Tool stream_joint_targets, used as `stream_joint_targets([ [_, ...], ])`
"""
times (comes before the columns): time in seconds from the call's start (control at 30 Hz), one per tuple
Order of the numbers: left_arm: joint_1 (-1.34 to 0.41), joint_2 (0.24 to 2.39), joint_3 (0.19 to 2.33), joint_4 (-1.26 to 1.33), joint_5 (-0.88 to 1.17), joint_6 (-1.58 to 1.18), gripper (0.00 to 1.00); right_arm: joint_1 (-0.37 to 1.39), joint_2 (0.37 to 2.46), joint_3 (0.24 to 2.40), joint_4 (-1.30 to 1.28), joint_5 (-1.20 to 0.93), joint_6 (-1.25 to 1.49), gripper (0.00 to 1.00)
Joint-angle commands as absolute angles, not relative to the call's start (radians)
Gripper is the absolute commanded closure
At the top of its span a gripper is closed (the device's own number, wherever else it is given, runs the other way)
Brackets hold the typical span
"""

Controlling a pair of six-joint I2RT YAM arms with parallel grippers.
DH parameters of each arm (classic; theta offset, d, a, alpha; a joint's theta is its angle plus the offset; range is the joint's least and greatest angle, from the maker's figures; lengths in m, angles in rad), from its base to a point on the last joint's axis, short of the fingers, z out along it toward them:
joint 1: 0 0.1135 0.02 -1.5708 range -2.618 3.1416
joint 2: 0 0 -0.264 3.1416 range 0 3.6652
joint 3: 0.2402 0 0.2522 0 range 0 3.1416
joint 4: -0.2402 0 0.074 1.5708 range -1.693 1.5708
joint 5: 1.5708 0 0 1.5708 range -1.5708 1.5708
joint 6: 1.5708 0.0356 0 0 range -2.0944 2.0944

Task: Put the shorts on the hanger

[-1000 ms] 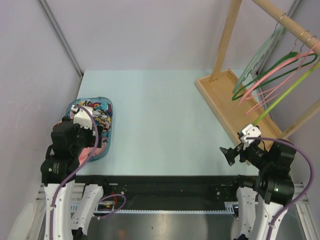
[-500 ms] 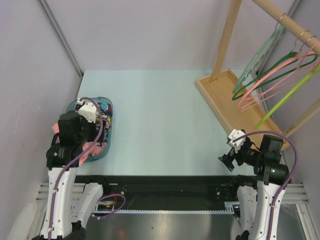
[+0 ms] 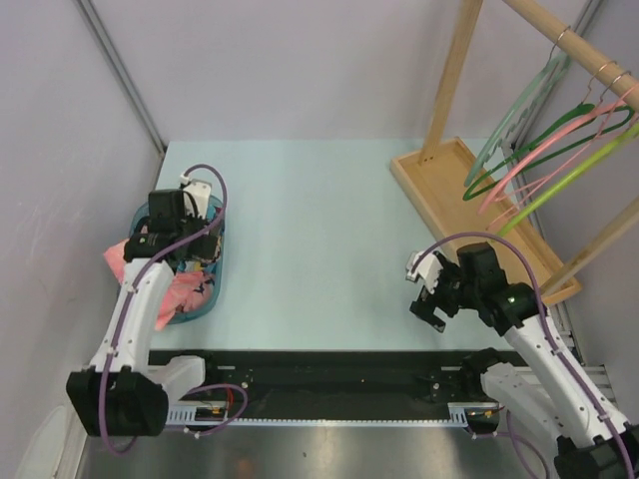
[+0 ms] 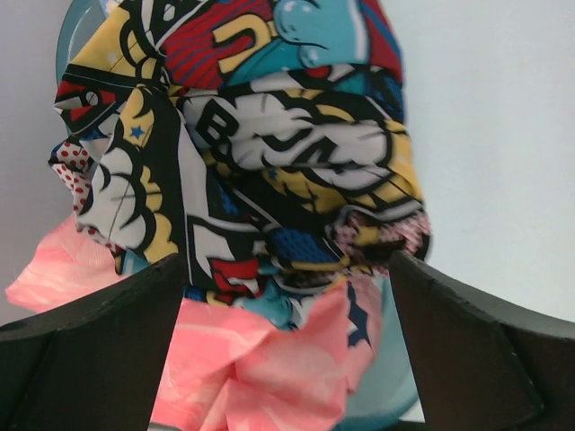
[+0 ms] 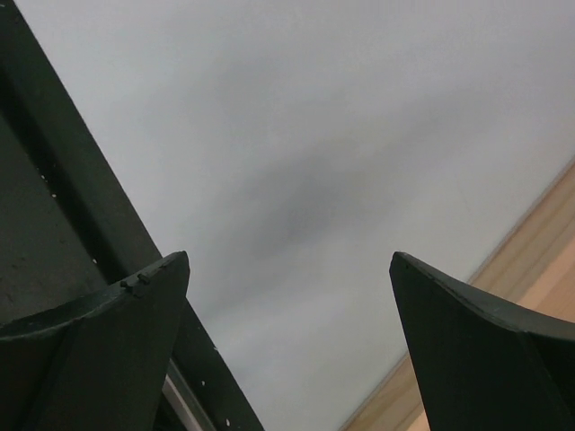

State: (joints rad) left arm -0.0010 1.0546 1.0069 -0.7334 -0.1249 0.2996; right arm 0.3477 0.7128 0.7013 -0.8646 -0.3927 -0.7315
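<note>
The floppy comic-print shorts (image 4: 269,153) lie bunched on top of a pink cloth (image 4: 260,377) in a blue plastic tray (image 3: 219,284) at the left of the pale table (image 3: 319,220). The left gripper (image 4: 283,269) hangs right over them, jaws wide open, holding nothing. It should go straight down and pinch only the printed cloth, not the pink one. The right gripper (image 5: 287,260) is wide open and empty too. The thin lime-green hanger (image 3: 569,180) hangs far off on the wooden rail (image 3: 559,35).
</note>
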Motion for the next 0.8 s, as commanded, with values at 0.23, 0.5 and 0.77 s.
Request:
stream_joint_targets([
  [0.23, 0.097, 1.266, 1.028, -0.603, -0.134, 0.365, 0.2, 0.567, 0.942, 0.848, -0.698, -0.402, -0.538, 0.0],
  [0.5, 0.097, 1.217, 1.219, -0.73, 0.095, 0.35, 1.0, 0.701, 1.107, 0.96, -0.638, -0.431, -0.493, 0.0],
  [0.77, -0.11, 1.172, 1.58, -0.911, 0.268, 0.311, 1.0, 0.738, 1.262, 1.201, -0.539, -0.422, -0.374, 0.0],
])
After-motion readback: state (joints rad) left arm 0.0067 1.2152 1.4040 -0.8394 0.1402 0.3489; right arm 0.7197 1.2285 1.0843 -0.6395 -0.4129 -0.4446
